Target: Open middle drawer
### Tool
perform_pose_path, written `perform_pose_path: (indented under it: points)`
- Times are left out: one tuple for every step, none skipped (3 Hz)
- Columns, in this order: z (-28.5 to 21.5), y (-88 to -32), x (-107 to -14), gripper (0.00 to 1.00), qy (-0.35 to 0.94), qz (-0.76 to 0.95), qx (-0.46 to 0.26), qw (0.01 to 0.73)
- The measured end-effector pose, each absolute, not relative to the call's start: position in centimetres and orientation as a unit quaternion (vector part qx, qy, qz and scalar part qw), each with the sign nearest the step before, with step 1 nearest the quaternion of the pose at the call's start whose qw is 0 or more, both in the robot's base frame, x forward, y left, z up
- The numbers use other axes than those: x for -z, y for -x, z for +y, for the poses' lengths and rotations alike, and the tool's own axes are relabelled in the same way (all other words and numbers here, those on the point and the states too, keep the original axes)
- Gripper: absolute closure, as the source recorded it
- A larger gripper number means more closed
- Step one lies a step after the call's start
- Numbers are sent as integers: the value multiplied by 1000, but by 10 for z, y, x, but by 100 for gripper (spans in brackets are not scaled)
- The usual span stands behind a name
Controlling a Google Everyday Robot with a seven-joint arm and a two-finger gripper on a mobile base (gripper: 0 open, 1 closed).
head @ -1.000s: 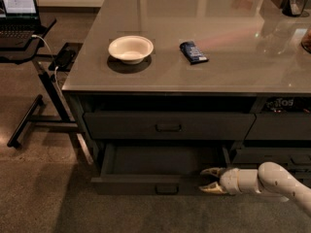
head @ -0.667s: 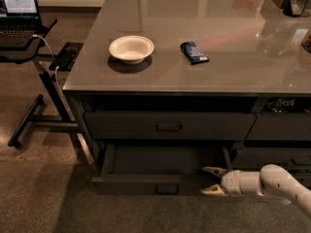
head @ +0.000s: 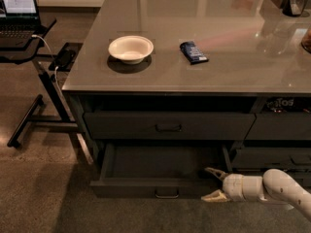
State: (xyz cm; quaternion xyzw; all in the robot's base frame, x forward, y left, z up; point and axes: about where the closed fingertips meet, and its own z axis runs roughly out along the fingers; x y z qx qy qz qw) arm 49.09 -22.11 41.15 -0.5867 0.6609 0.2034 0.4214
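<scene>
Though the fingers [head: 213, 196] are spread wide and grip nothing, the gripper [head: 213, 184] seems not yet finished with its pull. It hovers at the right end of the middle drawer's front, clear of the loop handle [head: 166, 194]. That drawer juts out, tray exposed, but the task doesn't look done yet.

One camera looks down from above and in front of the glossy grey flat-topped desk [head: 233, 76], facing its drawer side at middling range; the robot's tan two-fingered hand [head: 210, 184] sits low at the right of the view
</scene>
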Motion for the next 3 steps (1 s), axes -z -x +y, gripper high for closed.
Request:
perform_pose_path:
  points:
    - [-226, -482, -411, 58, 586, 659, -205, 424]
    - [-225, -479, -415, 83, 586, 659, -205, 425]
    - [-230, -465, -413, 100, 581, 660, -207, 428]
